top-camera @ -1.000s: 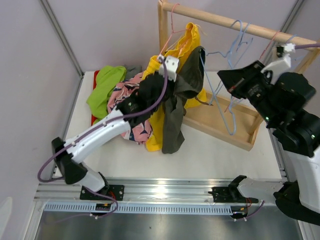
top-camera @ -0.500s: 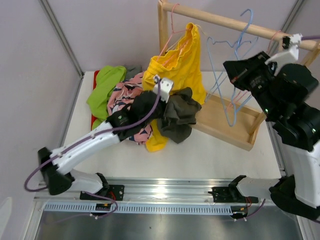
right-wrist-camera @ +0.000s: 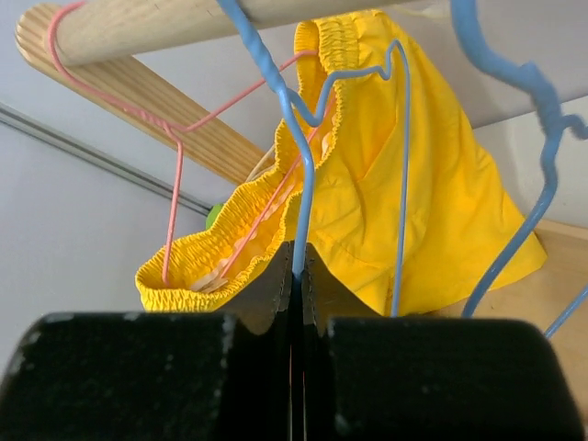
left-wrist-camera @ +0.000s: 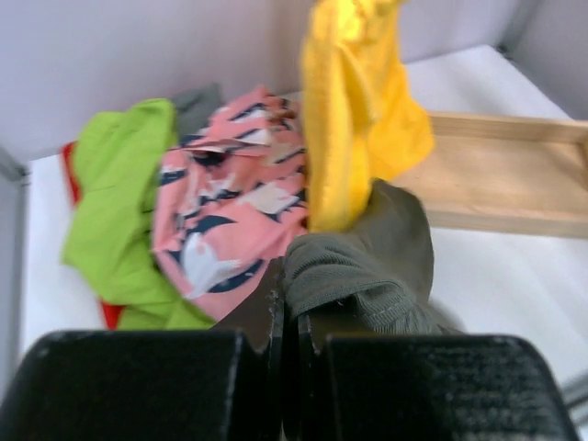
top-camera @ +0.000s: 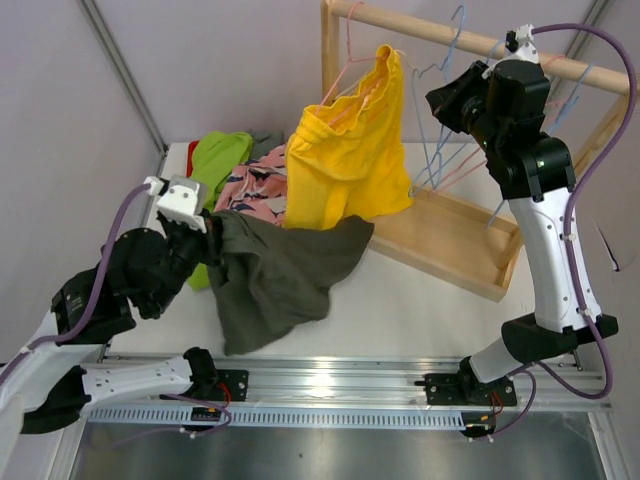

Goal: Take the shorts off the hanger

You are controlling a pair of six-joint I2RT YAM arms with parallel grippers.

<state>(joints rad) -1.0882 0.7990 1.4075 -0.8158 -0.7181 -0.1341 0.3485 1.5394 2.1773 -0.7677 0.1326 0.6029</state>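
Holding dark olive shorts [top-camera: 275, 275] high over the desk [top-camera: 450, 310].
Left gripper [left-wrist-camera: 289, 299] is clamped on their cloth; right gripper [right-wrist-camera: 297, 266] pinches a blue hanger [right-wrist-camera: 301, 220] wire; yellow shorts [top-camera: 345, 150] hang on a pink hanger [right-wrist-camera: 175, 184] from the wooden rail [right-wrist-camera: 184, 18].

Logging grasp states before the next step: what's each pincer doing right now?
Left pincer: closed on the dark olive shorts.
Right pincer: closed on the wire of a blue hanger.

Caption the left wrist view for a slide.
Left tool shut on dark olive shorts, yellow shorts hanging beyond, pink floral shorts and lime green shorts heaped behind.
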